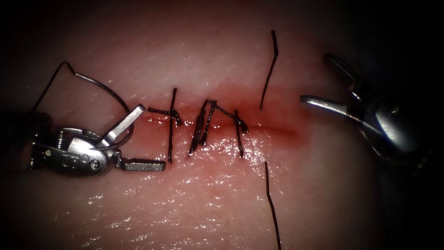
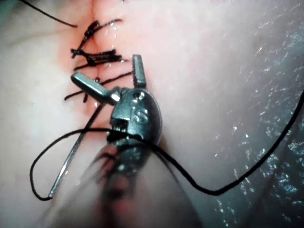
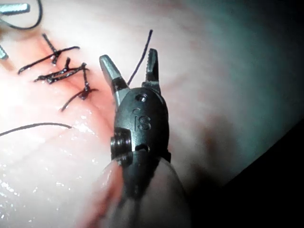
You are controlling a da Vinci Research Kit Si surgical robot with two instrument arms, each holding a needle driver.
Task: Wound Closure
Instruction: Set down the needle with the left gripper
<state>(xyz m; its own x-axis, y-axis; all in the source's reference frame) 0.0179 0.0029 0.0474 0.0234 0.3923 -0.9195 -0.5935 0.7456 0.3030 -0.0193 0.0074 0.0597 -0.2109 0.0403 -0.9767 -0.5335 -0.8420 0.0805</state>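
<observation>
Glistening tissue (image 1: pixel 208 194); both steel pincers (left (image 1: pixel 138 139), right (image 1: pixel 319 78)) gape empty; curved needle (image 1: pixel 104 88) loose.

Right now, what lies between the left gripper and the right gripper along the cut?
In the endoscope view, three tied stitches cross the cut between the open left gripper and open right gripper, plus a loose thread end.

The needle (image 1: pixel 104 92) passes behind the left tool (image 1: pixel 138 139), but its lower curve shows between the open jaws. The thread (image 1: pixel 273 208) runs off the endoscope view's bottom edge. The right tool (image 1: pixel 323 81) looks blurred, its body lost in shadow.
</observation>
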